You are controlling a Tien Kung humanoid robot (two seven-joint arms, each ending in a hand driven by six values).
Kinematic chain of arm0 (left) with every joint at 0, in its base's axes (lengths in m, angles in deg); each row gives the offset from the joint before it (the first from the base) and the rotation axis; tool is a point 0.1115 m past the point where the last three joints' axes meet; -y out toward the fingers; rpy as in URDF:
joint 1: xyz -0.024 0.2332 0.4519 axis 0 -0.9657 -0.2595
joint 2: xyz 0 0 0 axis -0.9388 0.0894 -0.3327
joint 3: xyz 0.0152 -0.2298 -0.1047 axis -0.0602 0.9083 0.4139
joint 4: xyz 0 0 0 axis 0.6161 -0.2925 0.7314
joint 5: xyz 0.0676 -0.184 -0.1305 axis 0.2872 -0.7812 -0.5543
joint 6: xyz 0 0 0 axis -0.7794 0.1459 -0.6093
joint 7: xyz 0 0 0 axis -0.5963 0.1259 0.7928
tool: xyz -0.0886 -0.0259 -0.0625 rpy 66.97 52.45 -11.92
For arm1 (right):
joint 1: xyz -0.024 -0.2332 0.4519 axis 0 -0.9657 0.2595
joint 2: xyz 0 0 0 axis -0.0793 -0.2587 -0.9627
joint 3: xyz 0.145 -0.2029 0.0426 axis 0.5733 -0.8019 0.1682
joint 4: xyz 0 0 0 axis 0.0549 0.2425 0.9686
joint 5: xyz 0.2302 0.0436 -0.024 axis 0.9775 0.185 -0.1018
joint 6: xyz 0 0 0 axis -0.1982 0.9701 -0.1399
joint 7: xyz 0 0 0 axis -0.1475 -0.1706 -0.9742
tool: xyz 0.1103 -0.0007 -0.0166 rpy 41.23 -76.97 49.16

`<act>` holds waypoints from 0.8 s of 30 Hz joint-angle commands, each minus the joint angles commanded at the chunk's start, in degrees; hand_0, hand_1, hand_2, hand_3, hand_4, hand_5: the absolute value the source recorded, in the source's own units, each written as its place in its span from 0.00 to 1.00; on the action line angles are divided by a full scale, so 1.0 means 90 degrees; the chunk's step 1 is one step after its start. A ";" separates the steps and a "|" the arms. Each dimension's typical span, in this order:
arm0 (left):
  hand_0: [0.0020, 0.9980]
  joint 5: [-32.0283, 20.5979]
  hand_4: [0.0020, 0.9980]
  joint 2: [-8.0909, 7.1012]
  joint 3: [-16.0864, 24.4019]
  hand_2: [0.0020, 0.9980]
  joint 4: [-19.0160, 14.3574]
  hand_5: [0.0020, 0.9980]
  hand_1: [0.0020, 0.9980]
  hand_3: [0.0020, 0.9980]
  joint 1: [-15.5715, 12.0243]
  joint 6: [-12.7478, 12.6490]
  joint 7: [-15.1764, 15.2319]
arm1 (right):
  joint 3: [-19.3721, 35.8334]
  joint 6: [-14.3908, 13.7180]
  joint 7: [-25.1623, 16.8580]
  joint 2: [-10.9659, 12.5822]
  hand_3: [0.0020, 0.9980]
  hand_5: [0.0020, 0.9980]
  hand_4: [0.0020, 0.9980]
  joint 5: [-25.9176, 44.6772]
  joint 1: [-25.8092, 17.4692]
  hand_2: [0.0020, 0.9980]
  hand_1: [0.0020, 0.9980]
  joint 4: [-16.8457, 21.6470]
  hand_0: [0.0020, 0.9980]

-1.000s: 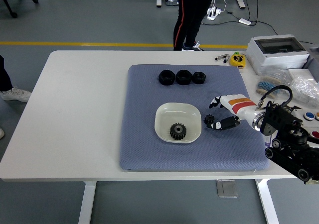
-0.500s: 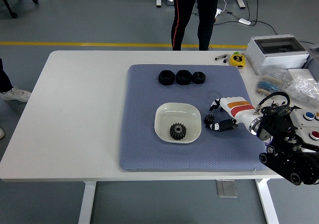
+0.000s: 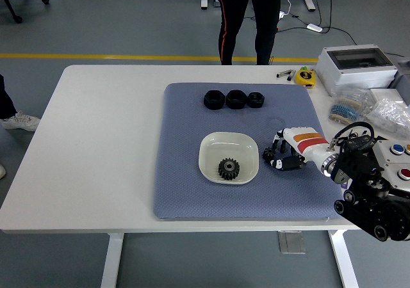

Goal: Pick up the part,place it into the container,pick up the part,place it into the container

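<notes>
On the blue mat (image 3: 186,192), just right of the white bowl (image 3: 208,148), the right hand (image 3: 289,150) rests low with its black fingers (image 3: 279,153) curled around a small black gear (image 3: 269,153); whether the grip is firm I cannot tell. Another gear (image 3: 228,168) lies inside the bowl. Three black nuts (image 3: 235,99) sit in a row at the mat's far side. A person (image 3: 246,16) stands beyond the table (image 3: 96,141).

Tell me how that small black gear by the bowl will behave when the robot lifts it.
The small gear looks rigid, so it should not flex. Its toothed rim probably grips the fingers of the right robot hand. Dropped on edge, it may roll on the blue mat.
</notes>
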 joint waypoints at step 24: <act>0.68 0.0214 0.63 -0.0006 0.0099 0.71 -0.0008 0.63 0.64 0.62 0.0070 0.0057 -0.0035 | 0.0294 0.0027 -0.0210 0.0058 0.48 0.43 0.79 0.0202 -0.0011 0.22 0.06 0.0024 0.00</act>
